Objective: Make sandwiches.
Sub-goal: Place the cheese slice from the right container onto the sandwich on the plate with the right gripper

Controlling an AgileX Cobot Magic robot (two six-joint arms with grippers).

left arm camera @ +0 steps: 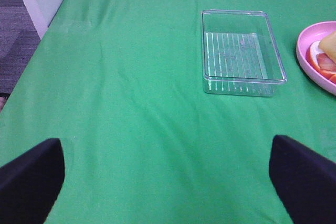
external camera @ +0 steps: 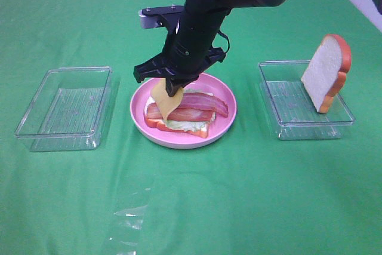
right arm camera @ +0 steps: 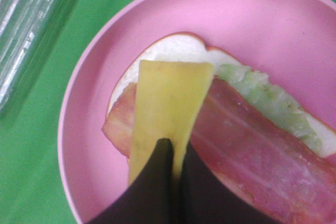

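On the pink plate (external camera: 185, 142) lies a white bread slice (right arm camera: 173, 48) topped with pale green lettuce (right arm camera: 268, 98) and reddish-brown bacon strips (external camera: 200, 104). My right gripper (external camera: 176, 91) hangs just above the stack's left end, shut on a thin yellow cheese square (external camera: 162, 98). The wrist view shows the cheese (right arm camera: 168, 103) pinched at one edge between the black fingertips (right arm camera: 163, 156). A second bread slice (external camera: 327, 70) leans upright in the right clear tray (external camera: 298, 125). My left gripper (left arm camera: 168, 182) stands open over bare green cloth, with nothing between its fingers.
A clear tray (external camera: 65, 108) with nothing in it sits left of the plate; it appears as the tray (left arm camera: 241, 51) in the left wrist view, beside the plate's rim (left arm camera: 303, 59). A scrap of clear plastic film (external camera: 128, 219) lies on the green cloth near the front.
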